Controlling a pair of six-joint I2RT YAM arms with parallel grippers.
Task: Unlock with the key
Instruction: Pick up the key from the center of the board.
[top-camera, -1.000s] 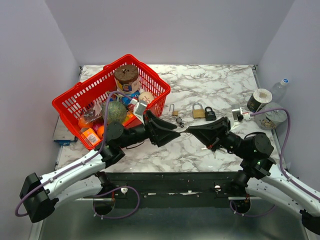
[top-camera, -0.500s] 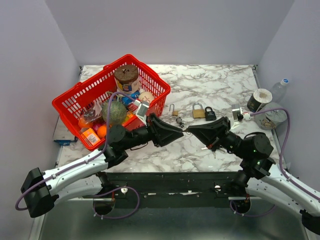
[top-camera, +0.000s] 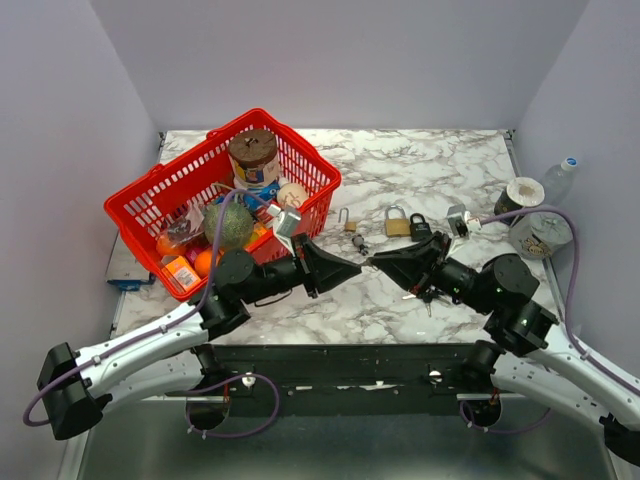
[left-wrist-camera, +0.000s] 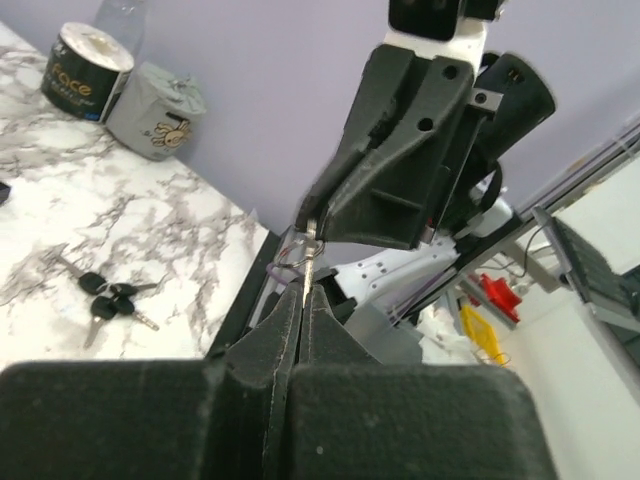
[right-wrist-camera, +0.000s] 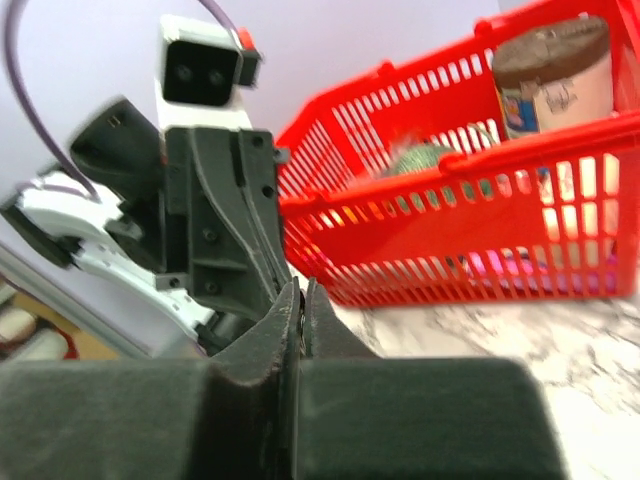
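Over the table's front middle my two grippers meet tip to tip. The left gripper (top-camera: 356, 268) is shut on a thin metal key (left-wrist-camera: 310, 265), seen edge-on between its fingertips (left-wrist-camera: 288, 305). The key's upper end still reaches into the tips of the right gripper (top-camera: 375, 262), whose jaws stand a narrow slit apart around that sliver (right-wrist-camera: 302, 318). On the marble behind them sit a brass padlock (top-camera: 397, 222), a black padlock (top-camera: 421, 229) and a small brass padlock (top-camera: 348, 220). A bunch of black-headed keys (left-wrist-camera: 108, 302) lies on the table.
A red basket (top-camera: 140, 196) full of groceries stands at the left, close behind the left arm. A tissue roll (top-camera: 520, 200), a grey plastic-wrapped roll and a clear bottle (top-camera: 558, 180) stand at the right edge. More small keys (top-camera: 359, 243) lie by the small brass padlock.
The left gripper has closed onto the key held out by the right gripper. The right jaws have parted a little, and the right wrist has shifted slightly left.
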